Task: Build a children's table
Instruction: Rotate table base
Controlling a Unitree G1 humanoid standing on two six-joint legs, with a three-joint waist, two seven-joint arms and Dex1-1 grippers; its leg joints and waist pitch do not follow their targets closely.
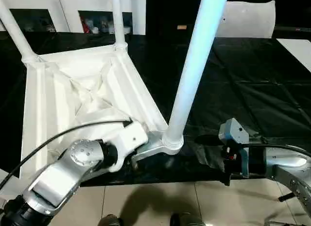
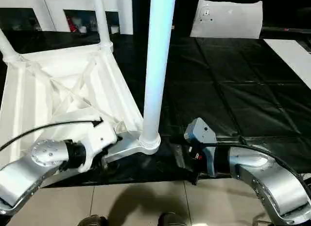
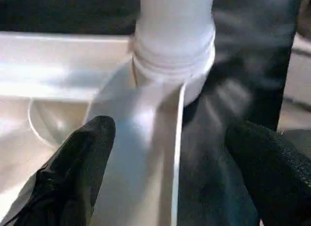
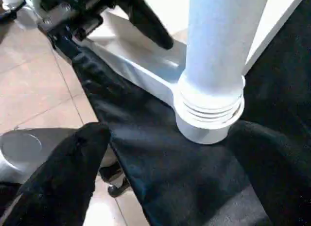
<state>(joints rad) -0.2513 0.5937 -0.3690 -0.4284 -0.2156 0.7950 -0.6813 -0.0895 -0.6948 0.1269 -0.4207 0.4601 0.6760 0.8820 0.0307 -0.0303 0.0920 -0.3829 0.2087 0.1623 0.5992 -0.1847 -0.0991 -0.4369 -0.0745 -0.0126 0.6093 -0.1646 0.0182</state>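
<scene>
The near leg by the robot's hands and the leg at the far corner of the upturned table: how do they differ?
The near leg stands at the corner closest to the robot, between the left gripper and the right gripper; the far leg rises at the tabletop's back corner, away from both. The near leg looks thicker and bluish, the far leg thinner and plain white. Both are white tubes standing in round corner sockets.

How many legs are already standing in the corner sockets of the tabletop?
3. One leg stands in the near corner socket between the two grippers, one leg in the far corner, one leg in the far left corner. The fourth corner is hidden behind the left arm.
</scene>
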